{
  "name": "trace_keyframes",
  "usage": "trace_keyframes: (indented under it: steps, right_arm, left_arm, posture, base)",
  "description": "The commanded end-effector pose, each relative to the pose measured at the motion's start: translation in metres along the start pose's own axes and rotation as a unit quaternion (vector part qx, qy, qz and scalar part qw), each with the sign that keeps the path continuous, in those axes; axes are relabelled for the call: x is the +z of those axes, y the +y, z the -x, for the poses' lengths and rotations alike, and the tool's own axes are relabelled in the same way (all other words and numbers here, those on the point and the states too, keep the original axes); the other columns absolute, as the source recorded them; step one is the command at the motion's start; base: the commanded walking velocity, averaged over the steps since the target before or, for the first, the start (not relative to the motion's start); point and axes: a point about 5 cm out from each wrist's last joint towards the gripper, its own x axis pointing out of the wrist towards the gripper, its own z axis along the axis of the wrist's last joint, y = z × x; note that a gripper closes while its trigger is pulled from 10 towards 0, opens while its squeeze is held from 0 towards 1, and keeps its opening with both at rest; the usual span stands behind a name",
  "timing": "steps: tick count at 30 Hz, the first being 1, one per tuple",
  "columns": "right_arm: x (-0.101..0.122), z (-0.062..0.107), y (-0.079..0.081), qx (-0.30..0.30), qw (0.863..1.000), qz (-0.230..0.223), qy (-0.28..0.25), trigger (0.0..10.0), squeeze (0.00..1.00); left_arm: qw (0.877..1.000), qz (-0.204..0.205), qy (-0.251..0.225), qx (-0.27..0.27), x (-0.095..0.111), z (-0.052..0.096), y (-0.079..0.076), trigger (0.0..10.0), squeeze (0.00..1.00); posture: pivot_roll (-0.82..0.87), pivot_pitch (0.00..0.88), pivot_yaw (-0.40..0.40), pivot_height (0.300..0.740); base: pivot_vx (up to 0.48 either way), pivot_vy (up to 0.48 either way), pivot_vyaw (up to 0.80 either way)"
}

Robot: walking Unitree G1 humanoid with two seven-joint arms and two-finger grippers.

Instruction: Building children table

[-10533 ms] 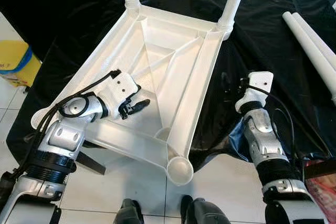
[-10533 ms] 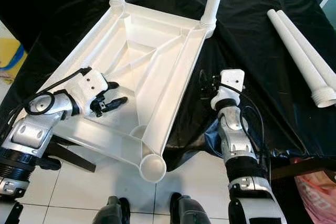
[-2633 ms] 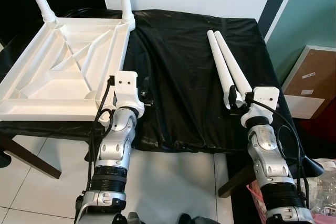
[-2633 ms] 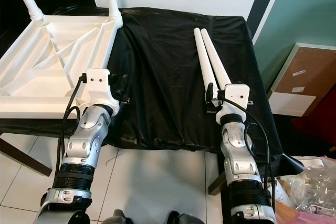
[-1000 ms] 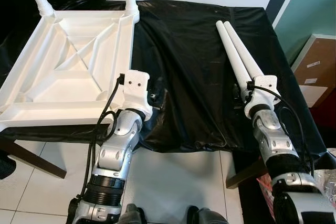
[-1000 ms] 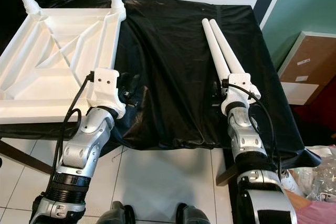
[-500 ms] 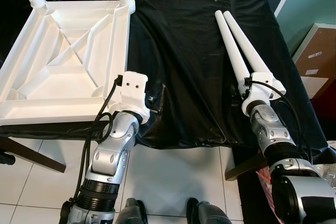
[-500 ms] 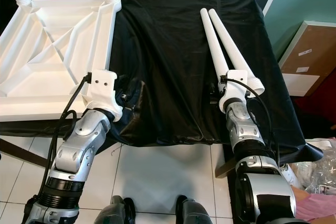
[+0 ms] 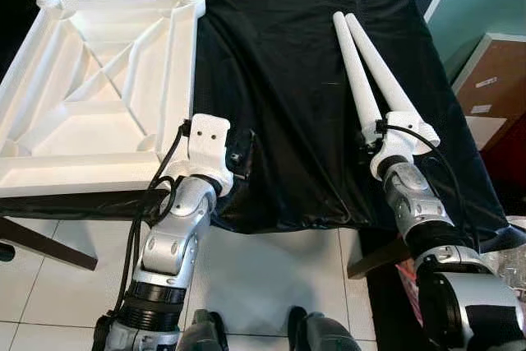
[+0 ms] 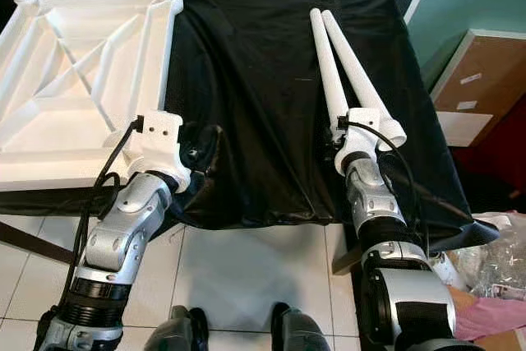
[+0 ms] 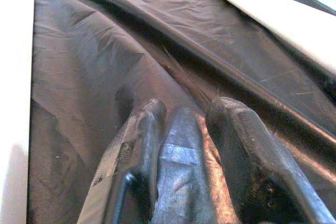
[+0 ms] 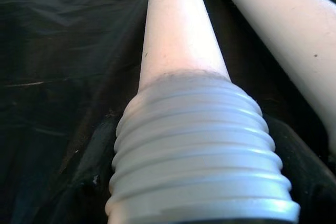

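The white table top [image 9: 90, 80] lies upside down on the left of the black cloth [image 9: 279, 63], with two legs standing at its far corners. Two loose white legs [image 9: 362, 63] lie side by side on the right. My right gripper [image 9: 374, 136] is at the near end of the left loose leg. Its black fingers [image 12: 86, 182] stand open on either side of that leg's ribbed threaded end [image 12: 194, 129]. My left gripper [image 9: 240, 152] presses into the cloth beside the table top's near right corner. A bunched fold of cloth [image 11: 181, 145] sits between its fingers [image 11: 137, 140].
The cloth-covered table ends just in front of me, with white floor tiles [image 9: 263, 269] below. A brown board [image 9: 485, 88] leans against the teal wall to the right. A dark wooden table leg [image 9: 41, 240] slants out at the lower left. A plastic bag [image 10: 493, 277] lies at the lower right.
The camera has shifted a little. My right gripper has hardly moved, staying at the loose leg's threaded end. The left gripper stays in the bunched cloth.
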Motion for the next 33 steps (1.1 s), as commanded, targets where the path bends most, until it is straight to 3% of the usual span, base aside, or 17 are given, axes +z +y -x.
trace_keyframes:
  steps: [1, 2, 3, 5, 6, 7, 10, 15, 16, 20, 21, 23, 25, 27, 29, 30, 33]
  right_arm:
    - [-0.021, 0.006, 0.003, 0.009, 0.999, -0.009, 0.044, 0.0, 0.0]
    - [-0.021, 0.008, 0.005, 0.014, 0.999, -0.005, 0.038, 0.0, 0.0]
    - [-0.019, 0.01, 0.005, 0.015, 1.0, 0.006, 0.025, 1.9, 0.0]
    - [-0.019, 0.01, 0.005, 0.015, 1.0, 0.006, 0.025, 1.9, 0.0]
    - [-0.016, 0.012, 0.004, 0.013, 1.0, 0.013, 0.008, 10.0, 0.0]
    - [-0.016, 0.012, 0.004, 0.013, 1.0, 0.013, 0.008, 10.0, 0.0]
    - [0.0, 0.018, -0.002, -0.005, 0.998, 0.003, -0.056, 10.0, 0.0]
    - [0.008, 0.023, -0.004, -0.015, 0.996, 0.0, -0.092, 10.0, 0.0]
    - [0.014, 0.028, -0.003, -0.016, 0.993, 0.0, -0.116, 10.0, 0.0]
    - [0.017, 0.032, -0.004, -0.016, 0.991, -0.006, -0.131, 10.0, 0.0]
    - [0.023, 0.037, 0.0, -0.005, 0.988, -0.012, -0.154, 10.0, 0.0]
    - [0.035, 0.048, 0.009, 0.025, 0.98, -0.019, -0.198, 10.0, 0.0]
    - [0.035, 0.048, 0.009, 0.025, 0.98, -0.019, -0.198, 10.0, 0.0]
    - [0.04, 0.055, 0.015, 0.05, 0.974, -0.019, -0.221, 10.0, 0.0]
    - [0.04, 0.055, 0.015, 0.05, 0.974, -0.019, -0.221, 10.0, 0.0]
    - [0.042, 0.059, 0.02, 0.069, 0.97, -0.015, -0.232, 10.0, 0.0]
    - [0.042, 0.059, 0.02, 0.069, 0.97, -0.015, -0.232, 10.0, 0.0]
  left_arm:
    - [1.0, 0.002, 0.005, -0.005, -0.001, -0.001, -0.001, 10.0, 0.0]
    - [1.0, 0.003, 0.003, -0.003, -0.001, -0.003, -0.001, 10.0, 0.0]
    - [1.0, 0.003, 0.002, -0.001, 0.0, -0.005, -0.002, 10.0, 0.0]
    - [1.0, 0.003, 0.002, -0.001, 0.0, -0.005, -0.002, 10.0, 0.0]
    - [1.0, 0.002, 0.001, 0.002, 0.001, -0.007, -0.001, 10.0, 0.0]
    - [1.0, 0.002, 0.001, 0.002, 0.001, -0.007, -0.001, 10.0, 0.0]
    - [1.0, 0.019, -0.018, 0.008, 0.009, -0.013, 0.006, 10.0, 0.0]
    - [0.999, 0.036, -0.029, 0.005, 0.015, -0.019, 0.012, 10.0, 0.0]
    - [0.998, 0.043, -0.038, 0.0, 0.021, -0.024, 0.017, 10.0, 0.37]
    - [0.998, 0.051, -0.048, -0.01, 0.026, -0.028, 0.018, 10.0, 0.37]
    - [0.995, 0.076, -0.064, -0.025, 0.034, -0.032, 0.022, 10.0, 1.0]
    - [0.986, 0.132, -0.09, -0.053, 0.048, -0.041, 0.027, 10.0, 1.0]
    - [0.986, 0.132, -0.09, -0.053, 0.048, -0.041, 0.027, 10.0, 1.0]
    - [0.979, 0.163, -0.097, -0.073, 0.054, -0.047, 0.026, 10.0, 1.0]
    - [0.979, 0.163, -0.097, -0.073, 0.054, -0.047, 0.026, 10.0, 1.0]
    - [0.974, 0.175, -0.1, -0.107, 0.058, -0.05, 0.022, 10.0, 1.0]
    - [0.974, 0.175, -0.1, -0.107, 0.058, -0.05, 0.022, 10.0, 1.0]
  posture:
    - [0.07, 0.199, -0.062, 0.74]
    - [0.07, 0.194, -0.066, 0.74]
    - [0.06, 0.185, -0.073, 0.74]
    - [0.06, 0.185, -0.073, 0.74]
    - [0.06, 0.179, -0.08, 0.74]
    - [0.06, 0.179, -0.08, 0.74]
    - [0.05, 0.157, -0.084, 0.74]
    - [0.04, 0.148, -0.081, 0.74]
    - [0.04, 0.14, -0.079, 0.74]
    - [0.03, 0.136, -0.077, 0.74]
    - [0.02, 0.134, -0.077, 0.74]
    - [0.0, 0.126, -0.058, 0.74]
    - [0.0, 0.126, -0.058, 0.74]
    - [-0.01, 0.124, -0.05, 0.74]
    - [-0.01, 0.124, -0.05, 0.74]
    - [-0.02, 0.119, -0.046, 0.74]
    - [-0.02, 0.119, -0.046, 0.74]
  base:
    - [0.0, 0.0, 0.0]
    - [0.0, 0.0, 0.0]
    - [0.0, 0.0, 0.0]
    - [0.0, 0.0, 0.0]
    - [0.0, 0.0, 0.0]
    - [0.0, 0.0, 0.0]
    - [0.0, 0.0, 0.0]
    - [0.0, 0.0, 0.0]
    - [0.0, 0.0, 0.0]
    - [0.0, 0.0, 0.0]
    - [0.0, 0.0, 0.0]
    - [0.0, 0.0, 0.0]
    - [0.0, 0.0, 0.0]
    - [0.0, 0.0, 0.0]
    - [0.0, 0.0, 0.0]
    - [0.0, 0.0, 0.0]
    - [0.0, 0.0, 0.0]
